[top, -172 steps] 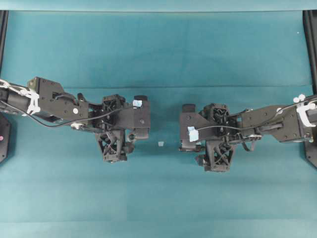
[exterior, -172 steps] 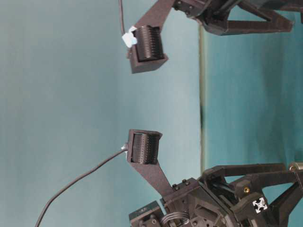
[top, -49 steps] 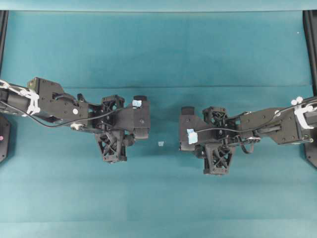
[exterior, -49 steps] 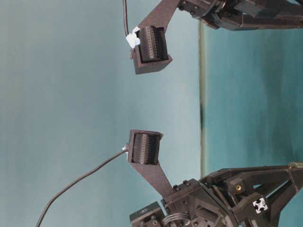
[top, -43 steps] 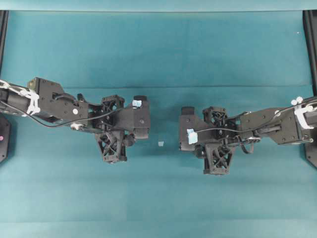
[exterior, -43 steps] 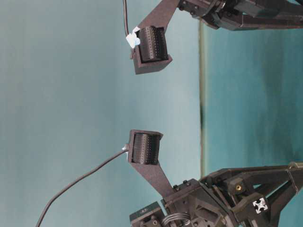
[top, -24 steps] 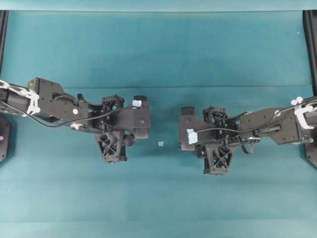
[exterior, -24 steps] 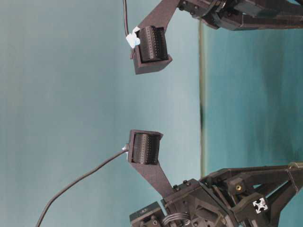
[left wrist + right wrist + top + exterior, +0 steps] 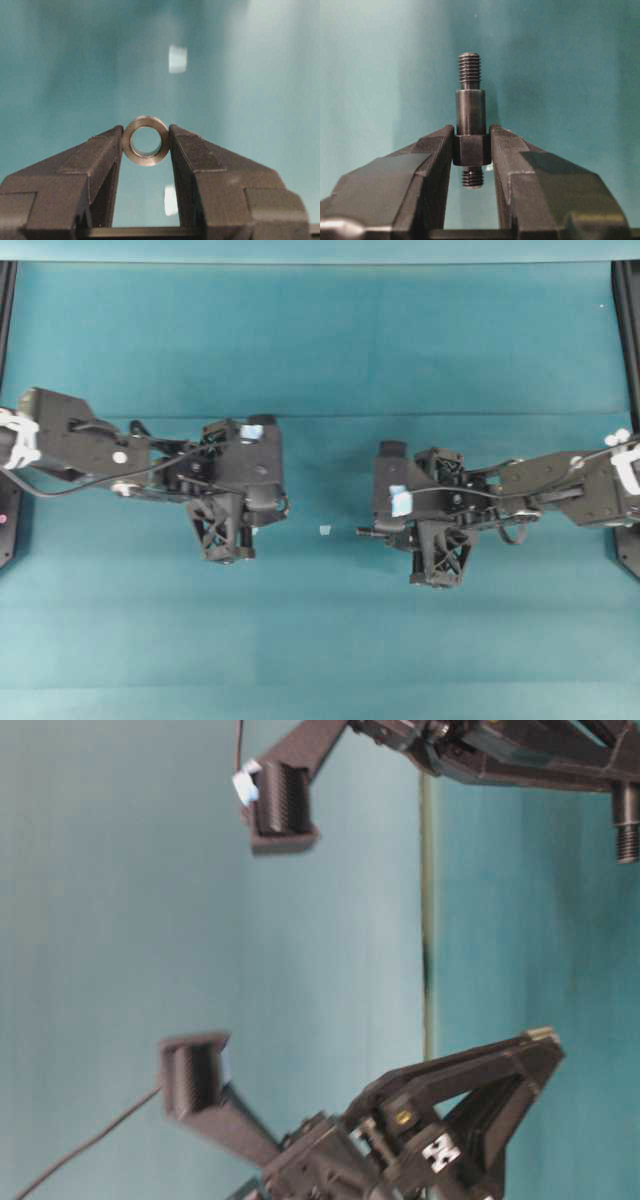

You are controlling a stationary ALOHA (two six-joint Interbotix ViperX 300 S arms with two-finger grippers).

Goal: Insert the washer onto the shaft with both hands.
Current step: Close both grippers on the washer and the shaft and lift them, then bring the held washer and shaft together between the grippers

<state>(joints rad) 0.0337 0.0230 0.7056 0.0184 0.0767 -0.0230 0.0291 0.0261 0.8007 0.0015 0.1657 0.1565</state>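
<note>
We see the washer (image 9: pixel 146 141) as dull grey-tan metal with pale highlights on its rim, between the matte black fingers (image 9: pixel 100 160) of the left hand (image 9: pixel 146 145). In the right hand (image 9: pixel 471 150), also black, the shaft (image 9: pixel 470 117) is dark grey-black (its threads faintly striped). The table (image 9: pixel 330 340) is teal, and a pale scrap (image 9: pixel 177 58) lies beyond the left hand.

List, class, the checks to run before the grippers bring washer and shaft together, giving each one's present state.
1. Washer pinched between the left gripper fingers: ok.
2. Washer's hole unobstructed: ok.
3. Shaft clamped by its thick collar in the right gripper: ok.
4. Threaded tip free beyond the fingers: ok.
5. Hole lined up with the shaft's axis: cannot tell.
6. Open gap between the grippers: ok.
</note>
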